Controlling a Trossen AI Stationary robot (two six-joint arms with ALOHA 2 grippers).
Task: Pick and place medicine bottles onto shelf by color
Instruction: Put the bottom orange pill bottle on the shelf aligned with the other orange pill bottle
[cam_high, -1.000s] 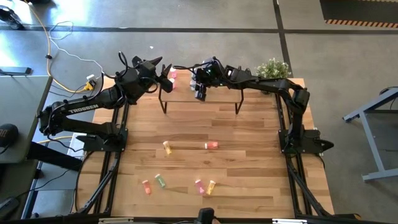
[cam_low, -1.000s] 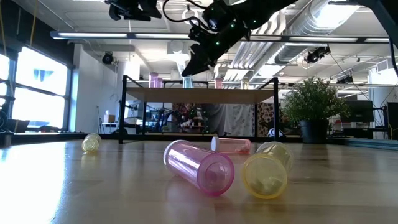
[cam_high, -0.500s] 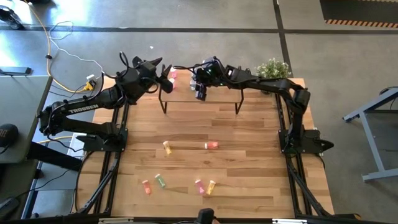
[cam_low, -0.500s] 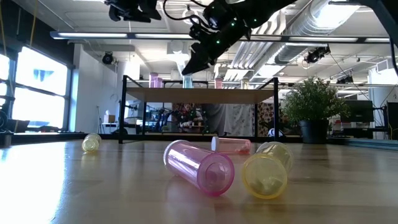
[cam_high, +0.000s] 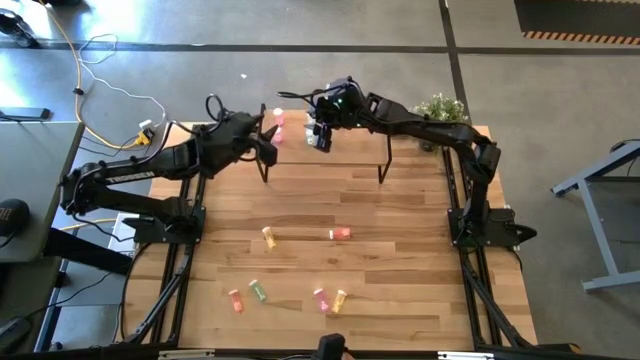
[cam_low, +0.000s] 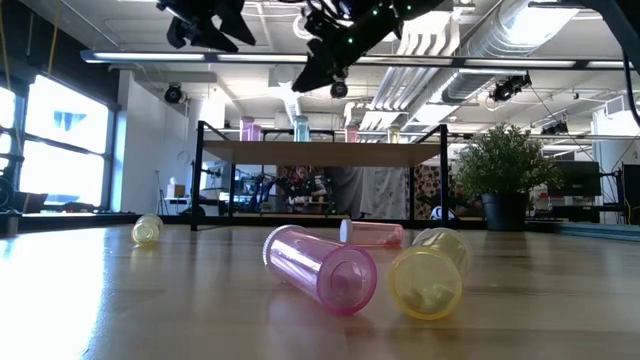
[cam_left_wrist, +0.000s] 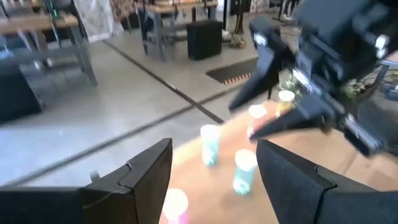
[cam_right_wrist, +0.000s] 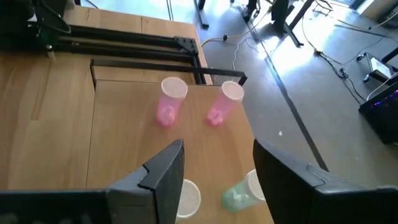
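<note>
High view: both arms sit up at the far end over the shelf (cam_high: 345, 148), and neither carries anything. The right tool (cam_high: 320, 136) hangs above the shelf's left part, jaws apart and empty, right where upright bottles are gathered; that reads as the colour rows being built there. The left tool (cam_high: 266, 143) hovers just off the shelf's left end, also spread wide with nothing between its fingers.

On the shelf, the right wrist view shows two pink bottles (cam_right_wrist: 168, 103) standing side by side, a green one (cam_right_wrist: 239, 193) nearer that camera, and a pale cap beside the green whose colour I cannot tell. Pinks together, green apart, so the sorting holds so far. The left wrist view shows more caps, too blurred to count.

Still lying on the tabletop (cam_high: 400, 260), well apart from the shelf, I count six: a yellow (cam_high: 268, 237) and a red (cam_high: 341, 233) mid-table, then red-orange (cam_high: 235, 300), green (cam_high: 258, 291), pink (cam_high: 321, 299) and yellow (cam_high: 340, 299) in the near row. My call: one arm should head for those next.
</note>
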